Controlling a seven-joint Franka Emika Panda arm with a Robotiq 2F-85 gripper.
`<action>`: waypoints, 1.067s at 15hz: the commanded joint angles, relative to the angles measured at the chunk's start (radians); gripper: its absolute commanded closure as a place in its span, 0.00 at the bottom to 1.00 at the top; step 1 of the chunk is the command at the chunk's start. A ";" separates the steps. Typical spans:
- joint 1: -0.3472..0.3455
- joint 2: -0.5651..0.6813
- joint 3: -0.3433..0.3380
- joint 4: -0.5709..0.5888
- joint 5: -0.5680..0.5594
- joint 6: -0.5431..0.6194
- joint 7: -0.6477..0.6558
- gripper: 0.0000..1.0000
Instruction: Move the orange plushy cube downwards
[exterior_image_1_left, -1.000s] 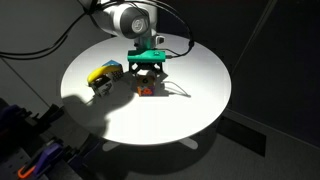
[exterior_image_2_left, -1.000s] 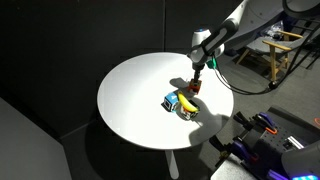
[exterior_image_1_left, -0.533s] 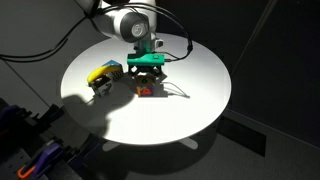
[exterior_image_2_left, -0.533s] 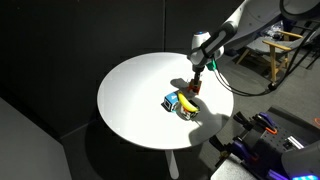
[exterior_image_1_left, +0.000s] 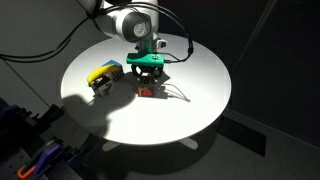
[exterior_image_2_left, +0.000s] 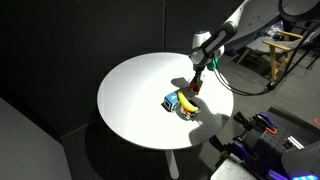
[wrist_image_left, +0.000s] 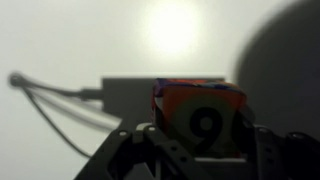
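The orange plushy cube (wrist_image_left: 200, 112) fills the lower middle of the wrist view, its orange face with a dark numeral turned to the camera. It rests on the round white table (exterior_image_1_left: 195, 105), near the middle in both exterior views (exterior_image_2_left: 196, 88). My gripper (exterior_image_1_left: 146, 84) comes straight down over it, and its two dark fingers (wrist_image_left: 152, 140) are closing in on the cube's left and right sides. The gripper (wrist_image_left: 203, 132) is closing around the cube. In both exterior views the cube (exterior_image_1_left: 146, 92) is partly hidden by the gripper (exterior_image_2_left: 197, 83).
A yellow banana lies on top of two cubes, one blue and one black and white, a short way from the orange cube (exterior_image_2_left: 180, 102). A thin cable's shadow trails across the tabletop. The table edge (exterior_image_2_left: 135, 135) drops to a dark floor, with equipment (exterior_image_2_left: 265, 135) beside it.
The jaws have closed in from wide open toward the cube's sides. The arm and the cube have hardly moved.
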 joint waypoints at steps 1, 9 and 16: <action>0.008 -0.027 -0.020 0.010 0.004 -0.054 0.110 0.64; 0.031 -0.131 -0.052 -0.015 0.024 -0.194 0.311 0.83; 0.029 -0.209 -0.057 -0.037 0.130 -0.277 0.499 0.84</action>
